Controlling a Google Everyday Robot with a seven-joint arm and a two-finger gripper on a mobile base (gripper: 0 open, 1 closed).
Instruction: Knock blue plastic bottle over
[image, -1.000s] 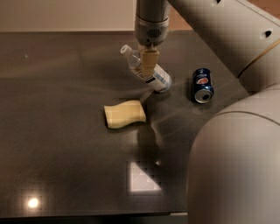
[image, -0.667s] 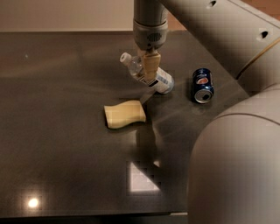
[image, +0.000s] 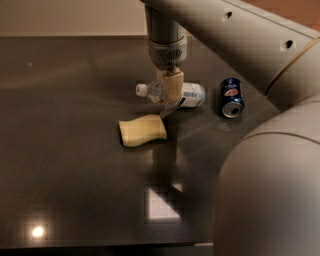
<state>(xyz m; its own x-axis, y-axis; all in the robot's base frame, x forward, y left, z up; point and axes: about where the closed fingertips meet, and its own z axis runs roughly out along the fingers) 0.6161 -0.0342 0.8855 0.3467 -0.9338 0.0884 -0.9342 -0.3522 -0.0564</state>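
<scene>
The blue plastic bottle (image: 192, 95) lies on its side on the dark table (image: 70, 150), its white cap (image: 142, 90) pointing left. My gripper (image: 170, 94) hangs straight down from the arm, right in front of the bottle's middle and hiding part of it. Its tan fingers (image: 174, 85) are opening, their tips close to the table beside the bottle.
A dark blue Pepsi can (image: 231, 97) stands upright to the right of the bottle. A pale yellow curved block (image: 143, 130) lies just in front of the gripper. My large arm segments fill the right side and top of the view.
The bottle went from leaning to lying flat on the table with its cap to the left. The gripper moved slightly left and lower along it.
</scene>
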